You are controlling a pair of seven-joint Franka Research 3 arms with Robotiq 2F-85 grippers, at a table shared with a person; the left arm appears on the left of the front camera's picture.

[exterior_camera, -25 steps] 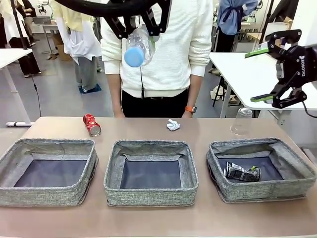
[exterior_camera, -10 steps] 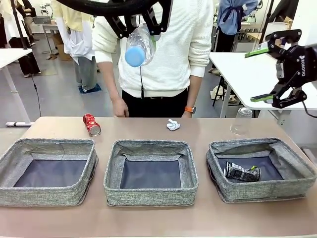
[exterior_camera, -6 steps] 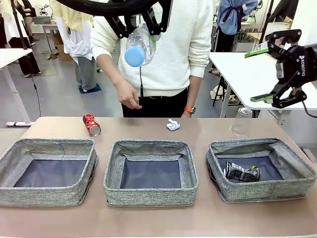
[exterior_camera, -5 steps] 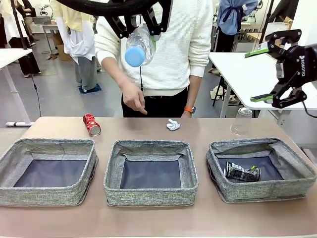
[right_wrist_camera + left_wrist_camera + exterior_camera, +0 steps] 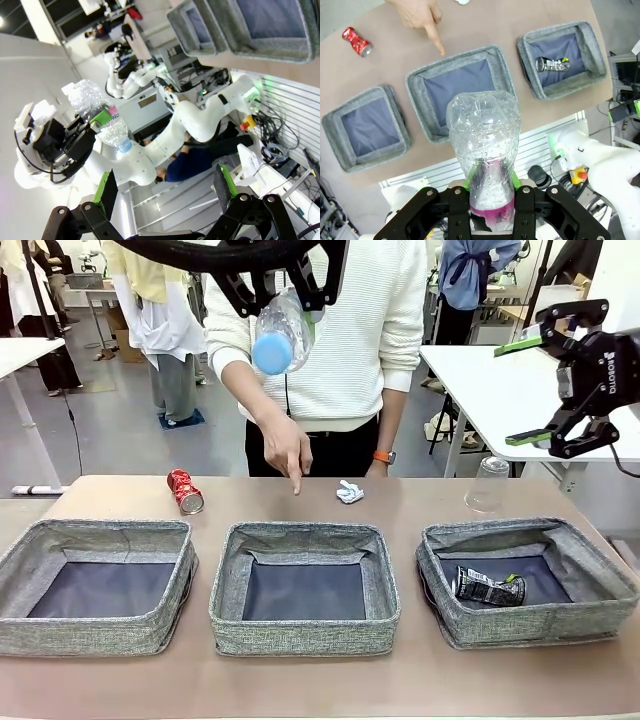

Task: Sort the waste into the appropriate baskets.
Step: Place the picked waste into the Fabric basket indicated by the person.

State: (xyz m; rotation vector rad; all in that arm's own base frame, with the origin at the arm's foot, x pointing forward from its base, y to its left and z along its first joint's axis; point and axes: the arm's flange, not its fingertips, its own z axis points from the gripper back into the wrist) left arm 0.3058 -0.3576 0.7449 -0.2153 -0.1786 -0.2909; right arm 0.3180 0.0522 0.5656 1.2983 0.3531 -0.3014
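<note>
- Gripping a clear bottle (image 5: 278, 335) high above the table (image 5: 300, 685), the left gripper (image 5: 278, 292) has both fingers closed on the part with the pink label.
- The bottle hangs tilted in front of the person's chest, its blue end turned toward the front camera.
- In the left wrist view the bottle's crumpled far end overlaps the near wall of the middle basket (image 5: 305, 635), well above it.
- The right gripper (image 5: 525, 390) is held up at the right side, well above the table, with its green-padded fingers spread wide and nothing between them.
- Three grey baskets stand in a row on the near part of the table, each with a dark lining.
- A crushed can (image 5: 489, 587) lies on its side on the floor of the right basket (image 5: 530, 625).
- A red can (image 5: 185, 491) lies on its side on the table, just behind the far right corner of the left basket (image 5: 95, 635).
- A paper wad (image 5: 349, 492) sits on the table behind the middle basket, toward its right side.
- A clear cup (image 5: 489, 485) stands upside down on the table behind the right basket, near that basket's far left corner.
- The person's hand (image 5: 285, 450) reaches down from the far side, forefinger pointing at the table just behind the middle basket's far rim.
- That fingertip is between the red can and the paper wad, nearer the wad; whether it touches the table cannot be told.
</note>
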